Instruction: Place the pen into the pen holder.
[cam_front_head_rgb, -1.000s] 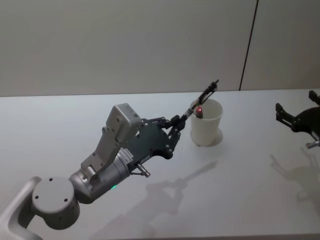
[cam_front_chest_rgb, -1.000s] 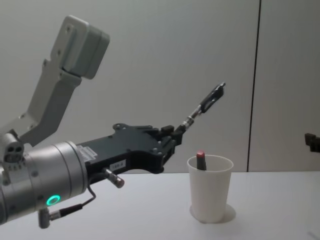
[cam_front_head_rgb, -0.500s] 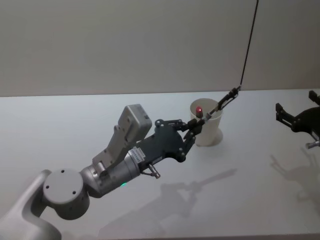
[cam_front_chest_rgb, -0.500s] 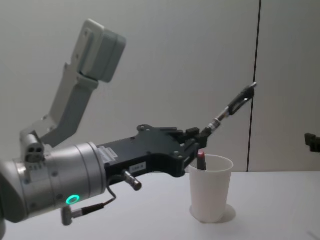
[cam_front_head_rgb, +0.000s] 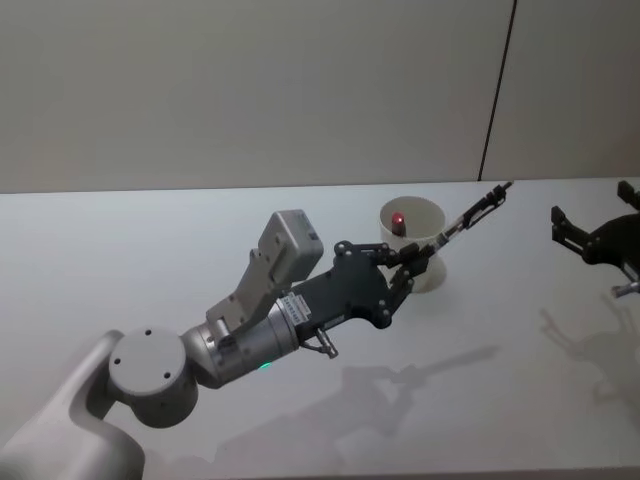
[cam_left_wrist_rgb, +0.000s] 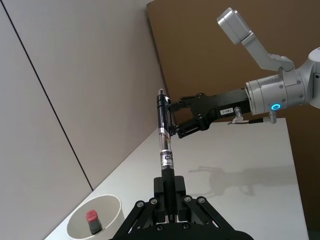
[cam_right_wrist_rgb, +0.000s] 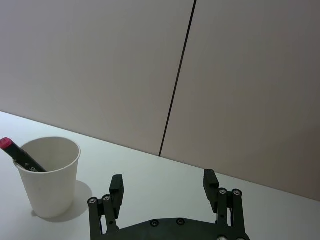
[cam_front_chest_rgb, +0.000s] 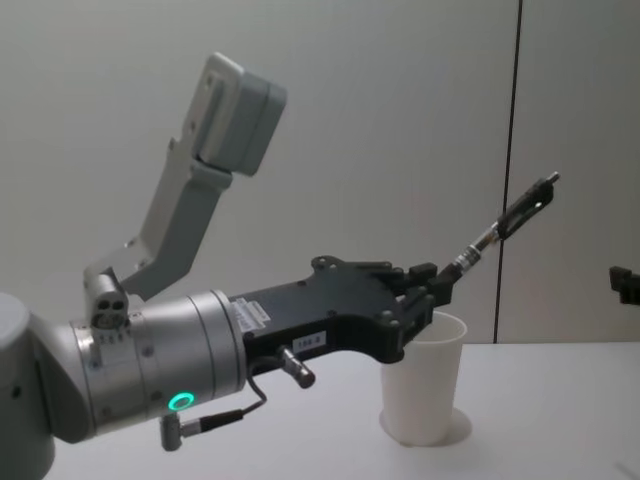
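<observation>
Clamping pen (cam_front_head_rgb: 470, 214), left pincer (cam_front_head_rgb: 424, 253) hovers by pen holder (cam_front_head_rgb: 435, 272).

The left arm (cam_front_chest_rgb: 150, 370), lower left in the chest view, is a brushed silver cylinder with a glowing green ring (cam_front_chest_rgb: 180, 402) and a thin black cable (cam_front_chest_rgb: 240, 410) looped under it. A pale grey box (cam_front_chest_rgb: 240, 115) tops an angled bracket at the upper left. The left gripper (cam_front_head_rgb: 425, 258) is black linkwork with a small white label (cam_front_chest_rgb: 315, 341) (print too small to read). The right gripper (cam_right_wrist_rgb: 163, 179) is black too, with silver screws (cam_right_wrist_rgb: 222, 192); the right arm (cam_left_wrist_rgb: 280, 92) wears a blue ring (cam_left_wrist_rgb: 274, 106).
</observation>
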